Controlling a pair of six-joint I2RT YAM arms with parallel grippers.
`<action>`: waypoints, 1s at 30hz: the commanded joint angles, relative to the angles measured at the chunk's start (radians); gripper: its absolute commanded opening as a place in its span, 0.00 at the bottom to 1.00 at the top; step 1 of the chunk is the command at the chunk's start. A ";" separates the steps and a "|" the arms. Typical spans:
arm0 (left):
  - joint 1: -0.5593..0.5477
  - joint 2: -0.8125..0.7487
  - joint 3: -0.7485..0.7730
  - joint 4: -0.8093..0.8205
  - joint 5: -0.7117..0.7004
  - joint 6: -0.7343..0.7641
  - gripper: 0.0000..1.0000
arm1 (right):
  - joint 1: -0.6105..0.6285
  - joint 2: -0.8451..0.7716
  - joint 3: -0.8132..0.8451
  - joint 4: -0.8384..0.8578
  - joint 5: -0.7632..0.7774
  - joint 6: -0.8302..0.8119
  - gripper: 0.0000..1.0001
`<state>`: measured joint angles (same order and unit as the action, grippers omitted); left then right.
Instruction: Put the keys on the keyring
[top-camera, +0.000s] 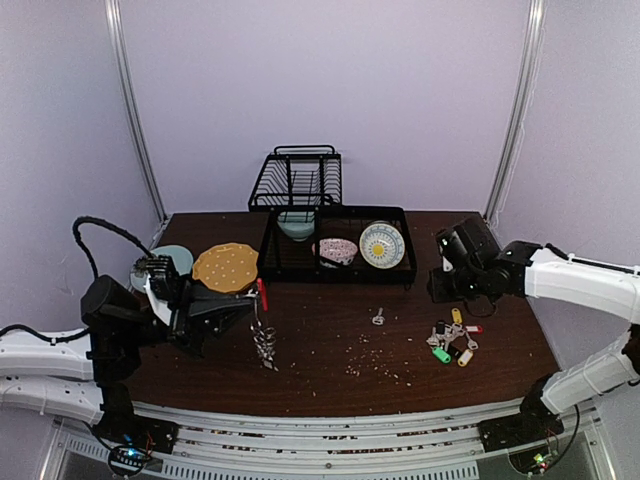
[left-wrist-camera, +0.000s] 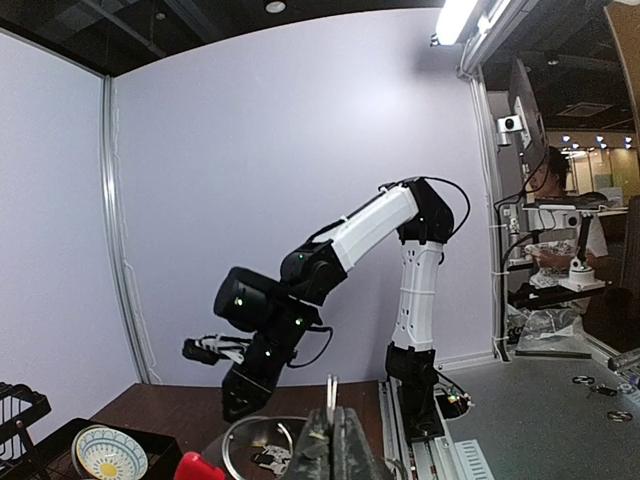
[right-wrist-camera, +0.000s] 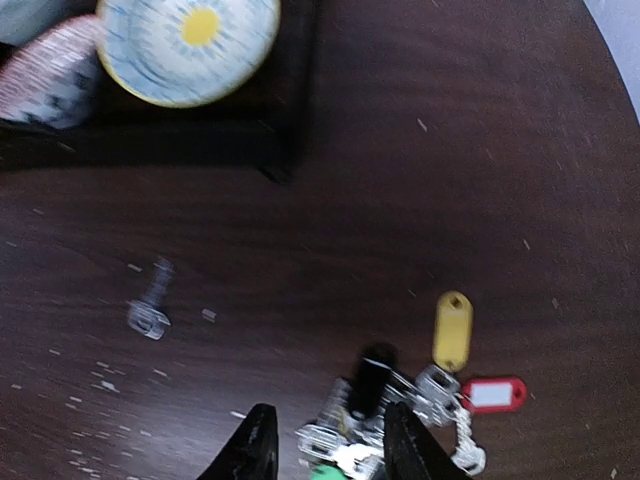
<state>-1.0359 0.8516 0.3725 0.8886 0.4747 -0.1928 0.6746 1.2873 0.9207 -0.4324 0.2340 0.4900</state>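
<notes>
While pinched in closed left gripper (top-camera: 243, 308) left of centre, keyring (top-camera: 262, 298) with keys (top-camera: 265, 345) dangling. Right gripper (right-wrist-camera: 325, 452) parted, empty, over tagged bunch (top-camera: 452, 340); lone key (top-camera: 378, 317) and crumbs (top-camera: 375, 360) between; rack (top-camera: 266, 250) behind.

A dark table (top-camera: 330, 375) is strewn with crumbs (top-camera: 375, 360). A wire rack (top-camera: 296, 178) is set at its far edge, and a black tray (top-camera: 268, 245) just in front holds a teal bowl (top-camera: 297, 226), a pink bowl (top-camera: 336, 250) and a yellow-centred plate (top-camera: 382, 245). A tan disc (top-camera: 226, 267) is laid left of the tray, overlapping a teal plate (top-camera: 176, 257). A lone key (top-camera: 378, 317) is seen mid-table, apart from a tagged bunch (top-camera: 452, 340) at the right.
</notes>
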 joint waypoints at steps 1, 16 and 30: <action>-0.001 -0.021 0.040 0.009 -0.010 0.016 0.00 | -0.067 -0.019 -0.117 -0.151 0.028 0.136 0.39; -0.001 -0.019 0.050 -0.026 -0.004 0.028 0.00 | -0.168 0.162 -0.137 -0.053 0.039 0.067 0.30; -0.001 -0.005 0.057 -0.040 -0.004 0.041 0.00 | -0.200 0.259 -0.104 -0.028 0.095 -0.011 0.13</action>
<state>-1.0359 0.8436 0.3893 0.8116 0.4747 -0.1654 0.4808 1.5307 0.7872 -0.4614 0.2913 0.5022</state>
